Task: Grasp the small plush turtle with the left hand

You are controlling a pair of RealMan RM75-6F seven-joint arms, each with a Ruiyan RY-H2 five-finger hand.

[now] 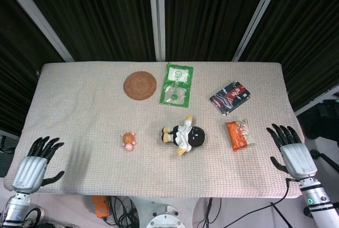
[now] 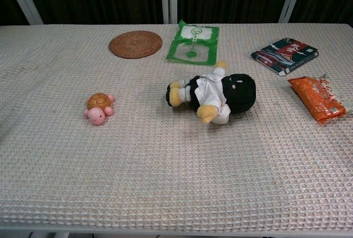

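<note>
**Operator:** Fingers on both hands, status?

**Technician:** Fingers of the left hand are spread apart and hold nothing; the hand hovers near the front left corner of the table. The right hand is likewise spread and holding nothing, at the front right edge. Neither hand shows in the chest view.

**Operator:** Location of the target?

**Technician:** The plush turtle lies on the cloth left of centre, brown shell up. In the chest view the turtle has its pink head toward the front edge, so its long axis runs roughly front to back, slightly slanted.

**Operator:** Governing relation for the reach?

**Technician:** The turtle lies forward and to the right of the left fingertips, well apart from them. The left hand is clearly the nearer one; the right hand is further off, with other items between it and the turtle. Judgement: the hand must travel inward and away from the robot, then descend over the shell.

**Operator:** Obstructions?

**Technician:** None on the direct path. The black plush doll lies near the turtle on its right, not touching. The round woven coaster and the green packet sit further back. The dark packet and the orange snack bag lie well to the right.
</note>
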